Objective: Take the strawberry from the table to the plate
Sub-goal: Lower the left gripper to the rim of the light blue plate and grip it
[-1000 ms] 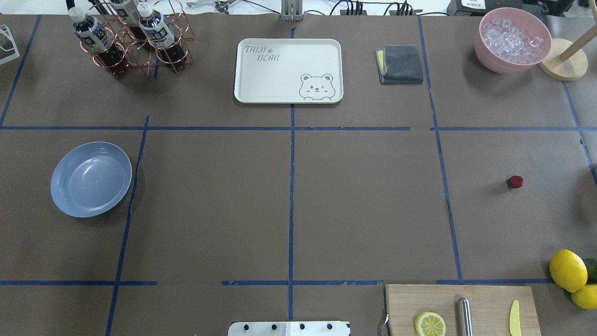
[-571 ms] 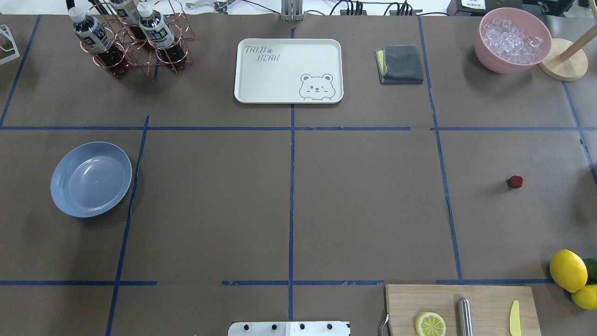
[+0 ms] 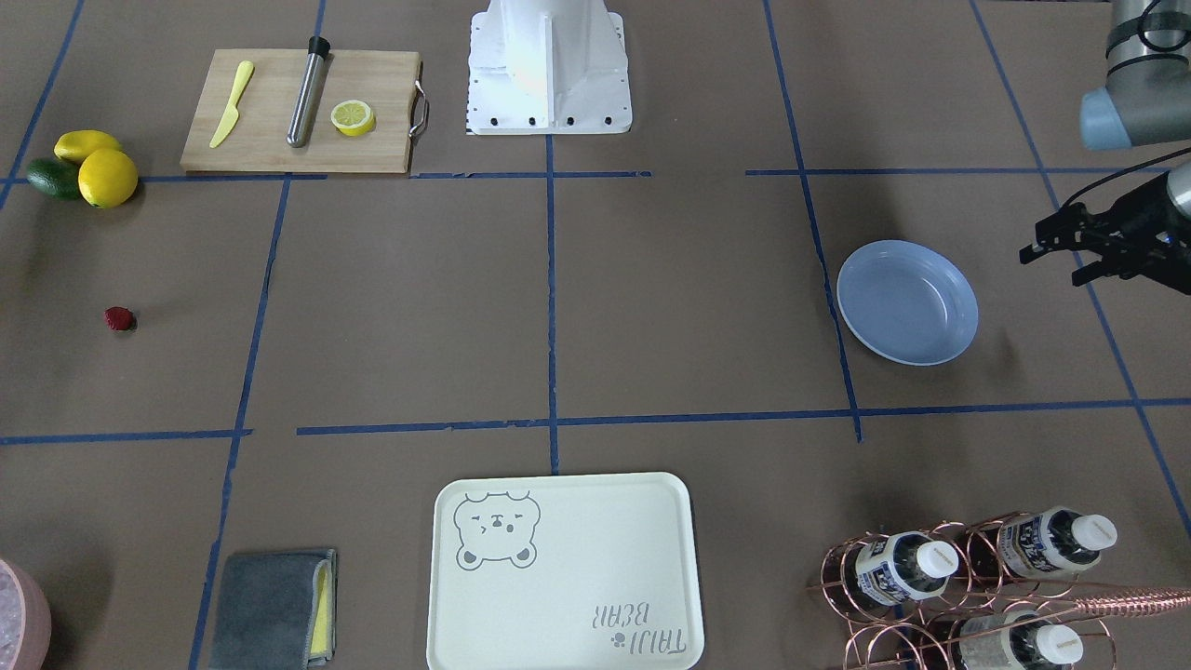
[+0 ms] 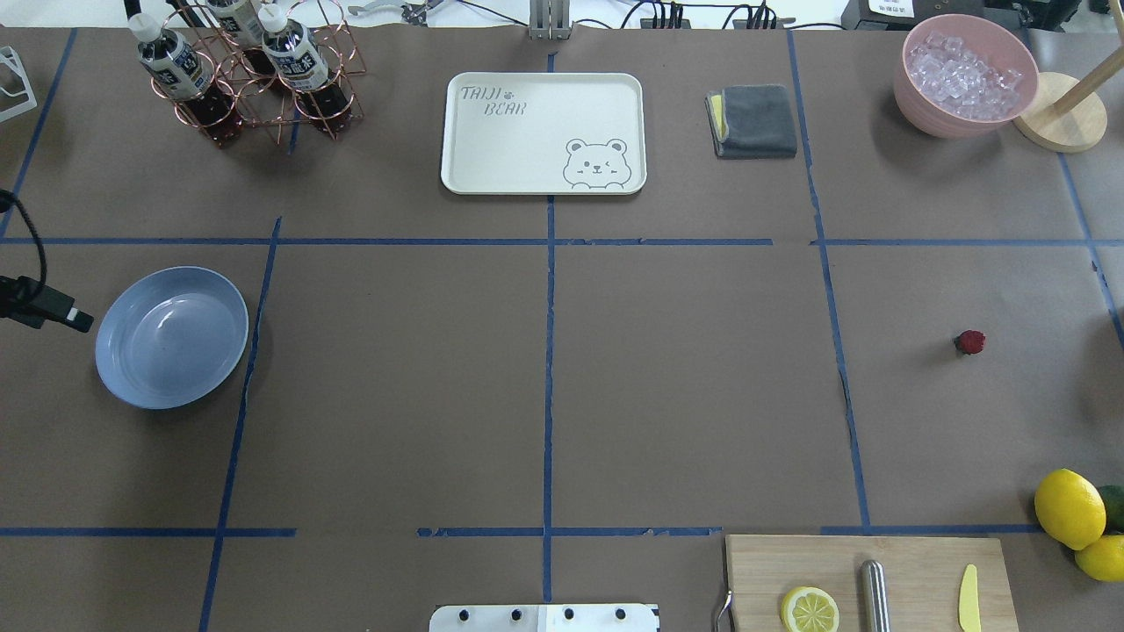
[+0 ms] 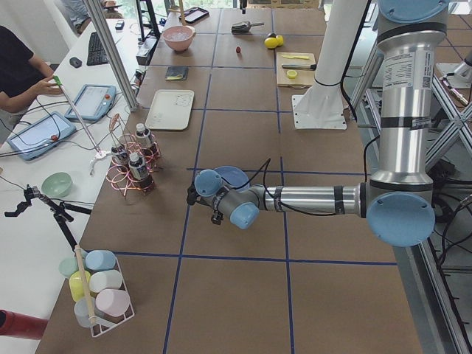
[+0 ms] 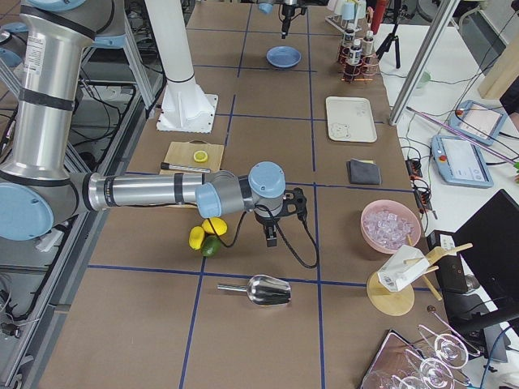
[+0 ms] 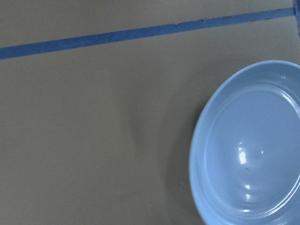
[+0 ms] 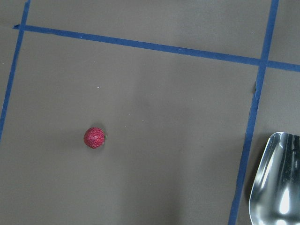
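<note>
Fingers (image 3: 1035, 251) of the left gripper (image 3: 1056, 265) look spread beside the plate (image 3: 907, 302); the right gripper (image 6: 272, 237) is parted too. Far across the table (image 4: 685, 395) lies the strawberry (image 4: 970, 342), round enough that an off-centre pinch could send it rolling.

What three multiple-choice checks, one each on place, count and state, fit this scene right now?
1. Where is the strawberry?
A: on the tray. B: on the cutting board. C: on the bare table, on the robot's right side.
2. How many bottles are there?
A: one. B: three. C: five.
3. The plate is:
A: empty. B: holding a lemon. C: upside down.
Answers: 1 C, it lies alone on the brown paper; 2 B, three white caps show; 3 A, its glossy inside is bare.
</note>
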Motion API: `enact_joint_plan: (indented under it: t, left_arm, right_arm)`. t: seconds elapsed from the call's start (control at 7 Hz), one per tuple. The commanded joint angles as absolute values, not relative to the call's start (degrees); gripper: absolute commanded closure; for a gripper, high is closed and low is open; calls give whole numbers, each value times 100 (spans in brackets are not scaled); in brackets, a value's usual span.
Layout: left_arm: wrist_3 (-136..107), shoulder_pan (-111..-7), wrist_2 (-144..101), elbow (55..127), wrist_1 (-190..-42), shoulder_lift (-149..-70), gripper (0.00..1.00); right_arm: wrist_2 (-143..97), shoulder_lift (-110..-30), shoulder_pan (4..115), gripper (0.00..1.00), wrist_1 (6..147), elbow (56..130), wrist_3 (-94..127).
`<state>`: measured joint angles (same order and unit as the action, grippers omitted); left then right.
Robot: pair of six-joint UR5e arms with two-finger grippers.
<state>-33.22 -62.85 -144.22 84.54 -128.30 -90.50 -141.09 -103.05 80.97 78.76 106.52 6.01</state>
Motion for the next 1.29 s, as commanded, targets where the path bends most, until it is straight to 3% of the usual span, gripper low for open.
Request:
enact_joint_plan:
  t: [0.0, 0.29, 0.43, 0.57, 0.71, 1.14]
  left_arm:
    - [-3806, -5837, -13671, 8394, -12867, -9202, 11]
    - [-3797, -5801, -13649, 8341, -12876, -9202, 22]
    - [-3806, -5792, -13649, 8341, -12867, -9202, 47]
    - [-3832, -5792, -13649, 8332, -12867, -9202, 89]
    - [-3849, -5792, -13649, 8332, -12858, -9202, 100]
    - [-4960, -5783, -13702, 8707, -12867, -9473, 100]
  right_arm:
    - [-14106, -10301, 8042, 0, 7857, 10652, 624]
    - [-14098, -10301, 8042, 0, 7857, 10644, 624]
    - [-14115, -10309, 8042, 0, 7866, 10626, 633]
    - [-14141, -10310, 8042, 0, 7875, 10626, 642]
    - [-14142, -10318, 8042, 0, 7866, 10626, 650]
    - [-14159, -10318, 8042, 0, 7849, 10635, 659]
